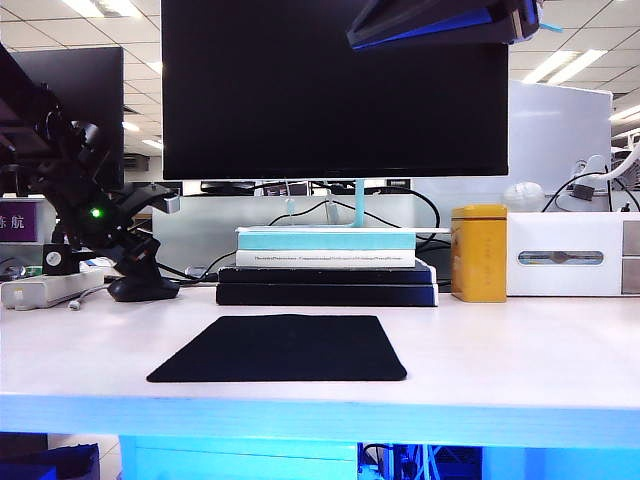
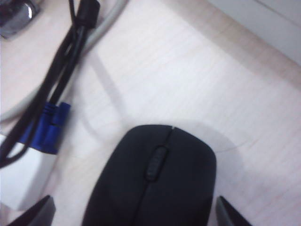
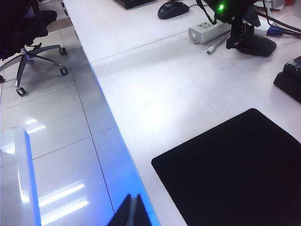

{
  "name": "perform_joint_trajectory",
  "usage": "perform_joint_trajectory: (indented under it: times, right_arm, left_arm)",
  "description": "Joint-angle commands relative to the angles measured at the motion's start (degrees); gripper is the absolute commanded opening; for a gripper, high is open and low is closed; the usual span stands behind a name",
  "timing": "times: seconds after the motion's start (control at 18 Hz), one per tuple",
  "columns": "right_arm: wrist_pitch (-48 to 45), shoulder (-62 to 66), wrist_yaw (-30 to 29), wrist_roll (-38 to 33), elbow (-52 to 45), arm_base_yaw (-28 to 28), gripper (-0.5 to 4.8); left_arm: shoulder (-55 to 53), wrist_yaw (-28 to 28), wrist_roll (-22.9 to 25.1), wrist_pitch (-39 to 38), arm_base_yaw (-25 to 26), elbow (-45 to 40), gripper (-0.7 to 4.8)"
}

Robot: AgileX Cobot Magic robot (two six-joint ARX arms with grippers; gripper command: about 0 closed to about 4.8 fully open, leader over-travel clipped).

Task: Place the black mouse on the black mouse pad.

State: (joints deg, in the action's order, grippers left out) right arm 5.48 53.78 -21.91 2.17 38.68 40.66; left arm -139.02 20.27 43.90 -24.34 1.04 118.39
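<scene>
Office desk [image 1: 520,345], monitor behind; we're at the grab step: left gripper [image 2: 134,214] spread wide around the black mouse [image 1: 143,289], far-left, off the black mouse pad [image 1: 285,348]; next we'd close, lift, carry over; right gripper [image 3: 133,212] looks closed, empty, off the desk edge.

The left arm [image 1: 95,215] was black and angular, with a small green light on its body and dark cables along it. The left gripper [image 2: 134,212] had dark grey, wedge-shaped fingertips [image 2: 33,214].
</scene>
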Motion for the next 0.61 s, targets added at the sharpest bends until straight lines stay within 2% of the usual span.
perform_joint_trajectory:
  times: [0.06, 0.61]
  right_arm:
    - [-0.63, -0.13, -0.33, -0.22, 0.26, 0.07, -0.06]
    - [-0.61, -0.13, -1.38, -0.22, 0.26, 0.11, -0.06]
  left_arm:
    - [-1.05, 0.48, -0.44, -0.46, -0.04, 0.83, 4.79]
    - [-1.84, 1.51, -2.80, -3.06, -0.20, 2.86, 4.79]
